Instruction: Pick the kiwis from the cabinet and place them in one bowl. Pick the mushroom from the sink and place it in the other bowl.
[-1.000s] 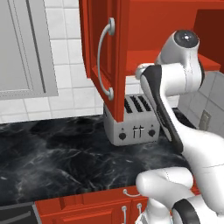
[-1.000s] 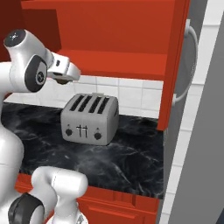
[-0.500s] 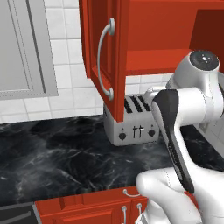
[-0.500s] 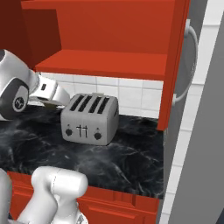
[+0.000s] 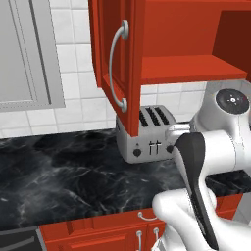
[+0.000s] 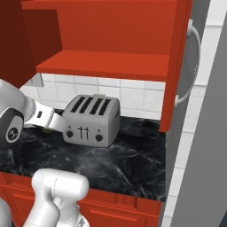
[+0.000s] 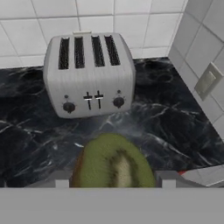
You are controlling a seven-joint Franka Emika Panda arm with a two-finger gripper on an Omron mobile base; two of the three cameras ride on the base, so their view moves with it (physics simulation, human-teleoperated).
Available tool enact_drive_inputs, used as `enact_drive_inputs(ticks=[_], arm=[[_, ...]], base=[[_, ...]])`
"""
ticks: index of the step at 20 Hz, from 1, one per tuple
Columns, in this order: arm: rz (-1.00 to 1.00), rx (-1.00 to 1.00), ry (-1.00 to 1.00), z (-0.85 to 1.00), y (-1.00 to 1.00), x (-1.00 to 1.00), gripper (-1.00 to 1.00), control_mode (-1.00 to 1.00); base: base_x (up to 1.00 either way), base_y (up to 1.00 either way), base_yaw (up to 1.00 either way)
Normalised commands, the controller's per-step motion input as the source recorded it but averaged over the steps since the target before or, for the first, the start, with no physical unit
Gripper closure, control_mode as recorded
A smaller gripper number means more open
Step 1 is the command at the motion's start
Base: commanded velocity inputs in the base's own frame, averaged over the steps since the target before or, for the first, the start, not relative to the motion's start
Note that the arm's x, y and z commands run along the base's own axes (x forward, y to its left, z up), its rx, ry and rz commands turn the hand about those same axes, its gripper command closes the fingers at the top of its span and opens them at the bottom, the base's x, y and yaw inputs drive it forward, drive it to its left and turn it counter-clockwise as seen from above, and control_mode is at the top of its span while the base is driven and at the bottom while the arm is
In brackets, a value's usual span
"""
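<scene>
In the hand view a kiwi [image 7: 113,162] sat squarely between the two fingers [image 7: 61,178], its cut face showing green flesh around a pale core. The fingers stood partly apart, one at each side of the fruit, and they appeared to pinch it; the actual contact fell at the bottom margin and could not be made out for certain. Beyond the fingers, on the far side of the kiwi, a silver four-slot toaster [image 7: 89,73] stood upright on the black marbled counter [image 7: 175,127], its front with two knobs and levers facing the hand. Past the toaster rose the white tiled wall [image 7: 144,22], and off to one side of the fingers a second tiled wall carried a pale switch plate [image 7: 207,82].

In the left base view the red cabinet [image 5: 162,44] hung above the toaster with its door [image 5: 115,63] swung open and its shelf bare. The gripper [image 6: 54,124] showed in the right base view, low beside the toaster's end, just above the counter and well below the cabinet shelf, though its fingertips were hard to separate there.
</scene>
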Motion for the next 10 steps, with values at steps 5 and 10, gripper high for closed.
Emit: enact_drive_inputs(ticks=[5, 10], arm=[[0.0, 0.0, 0.02, -0.58, 0.0, 0.0, 1.0, -1.0], [0.0, 0.0, 0.04, -0.23, 0.0, -0.01, 1.0, -1.0]], base=[[0.0, 0.0, 0.0], [0.0, 0.0, 0.0]])
